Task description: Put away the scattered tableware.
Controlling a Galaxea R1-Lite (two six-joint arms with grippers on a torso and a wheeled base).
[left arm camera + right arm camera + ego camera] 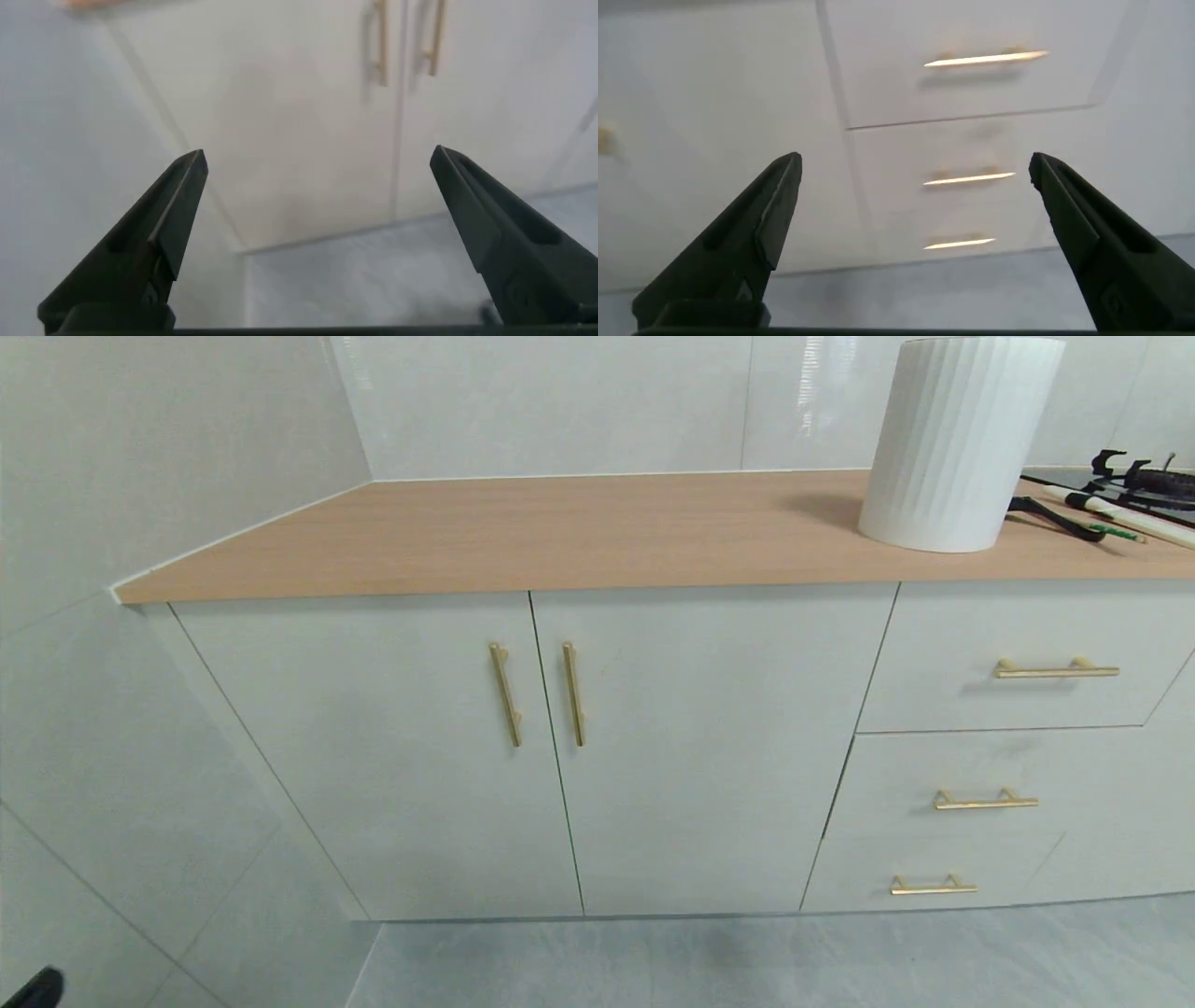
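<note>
A tall white ribbed container [957, 439] stands on the wooden countertop [560, 532] at the right. Beside it, at the far right, lie long utensils: a black-handled tool [1055, 516] and a white stick with a green stick [1125, 518]. My left gripper [318, 163] is open and empty, held back from the cabinets, facing the left doors. My right gripper [915, 163] is also open and empty, facing the drawers [971, 84] with gold handles.
White cabinet doors with gold handles [509, 693] sit under the counter, with three drawers [1027, 663] to their right. A black stove grate [1153, 479] is at the counter's far right. Tiled wall closes the left side. Grey tiled floor [747, 961] lies below.
</note>
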